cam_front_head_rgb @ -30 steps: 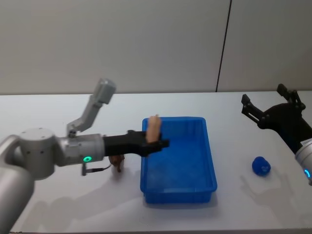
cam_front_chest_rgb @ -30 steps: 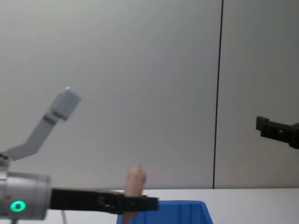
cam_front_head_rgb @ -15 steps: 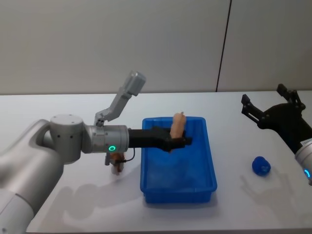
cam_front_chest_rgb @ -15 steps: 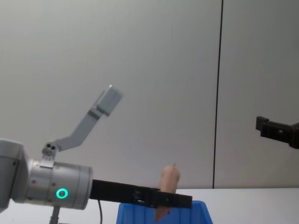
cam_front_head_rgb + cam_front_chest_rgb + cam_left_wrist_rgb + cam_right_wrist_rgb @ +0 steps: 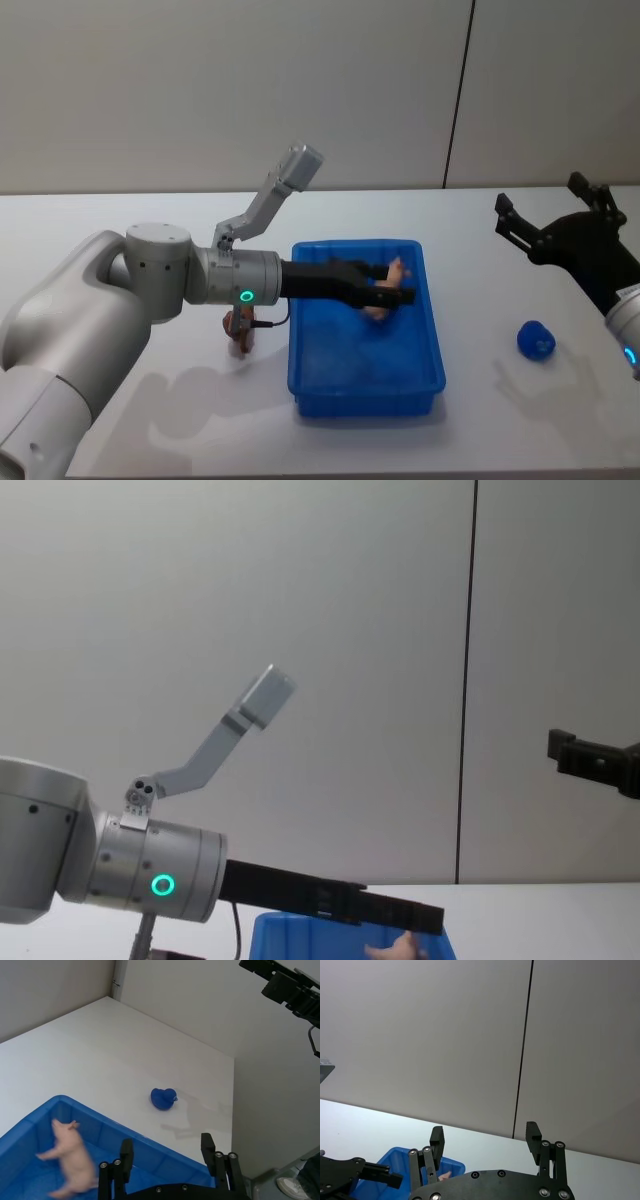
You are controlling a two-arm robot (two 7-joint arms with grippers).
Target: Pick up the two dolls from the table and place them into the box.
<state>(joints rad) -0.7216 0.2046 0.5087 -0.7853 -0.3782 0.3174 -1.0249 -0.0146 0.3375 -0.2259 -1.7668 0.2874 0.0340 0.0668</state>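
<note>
My left gripper [image 5: 388,284] reaches over the blue box [image 5: 432,330], open with nothing between its fingers [image 5: 126,1152]. The pale pink doll [image 5: 383,303] is just below it inside the box, blurred and apart from the fingers; the left wrist view has the doll [image 5: 71,1157] against the box's floor. From the chest, the left gripper [image 5: 412,918] hangs above the box rim [image 5: 285,926] with the pink doll [image 5: 392,948] under it. A small brown toy figure [image 5: 238,331] stands on the white table [image 5: 120,240] left of the box. My right gripper [image 5: 550,222] is open, raised at the far right.
A blue rounded toy [image 5: 536,340] lies on the table right of the box, also the blue toy [image 5: 163,1098] in the left wrist view. The right wrist view looks past the right gripper [image 5: 485,1139] to the box [image 5: 396,1159]. A grey wall stands behind the table.
My left gripper moved right over the box and opened. The pink doll, held upright before, has left the fingers and dropped into the box. The right arm has not moved.
</note>
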